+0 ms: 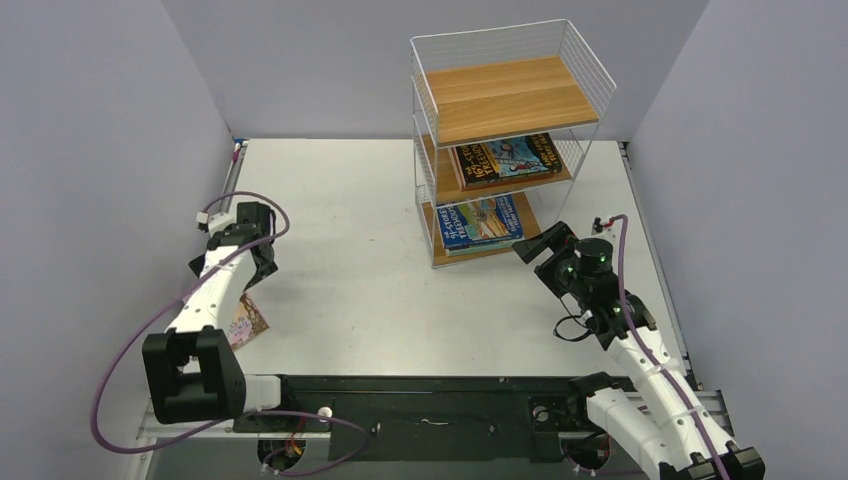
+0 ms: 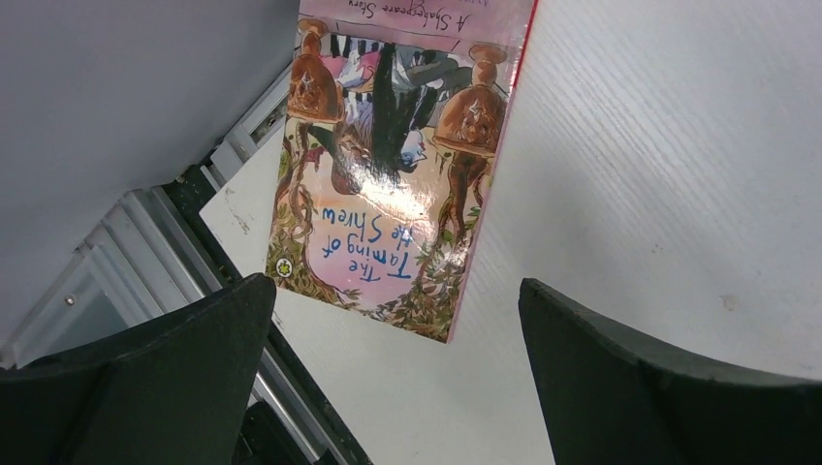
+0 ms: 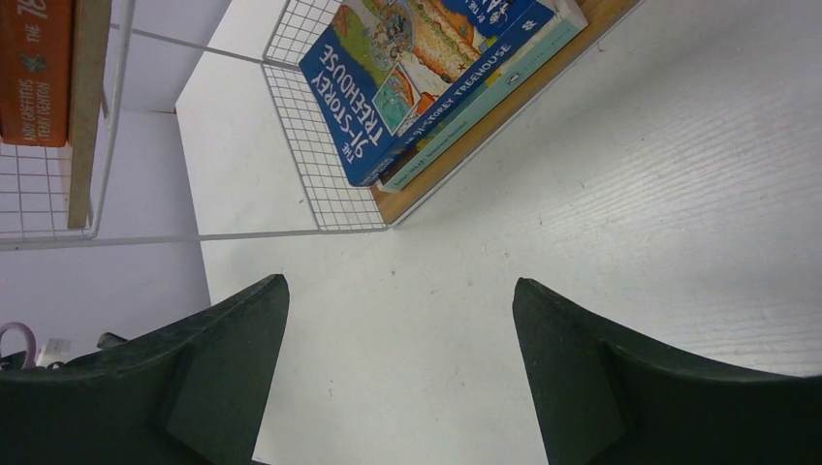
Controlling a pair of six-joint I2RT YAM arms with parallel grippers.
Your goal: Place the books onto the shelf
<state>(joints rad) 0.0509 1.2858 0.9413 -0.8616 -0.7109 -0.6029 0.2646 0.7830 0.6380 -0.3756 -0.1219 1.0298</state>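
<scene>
Now: pink book flat on counter, near-left edge, under your left fingers, spread, empty. Looks thin, light, floppy, glossy; best pinch spine edge. Right fingers spread, empty, beside shelf.

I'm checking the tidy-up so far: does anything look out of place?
Yes. The pink Taming of the Shrew book lies flat on the table near its left edge, under the open left gripper, while other books rest on the shelf.
</scene>
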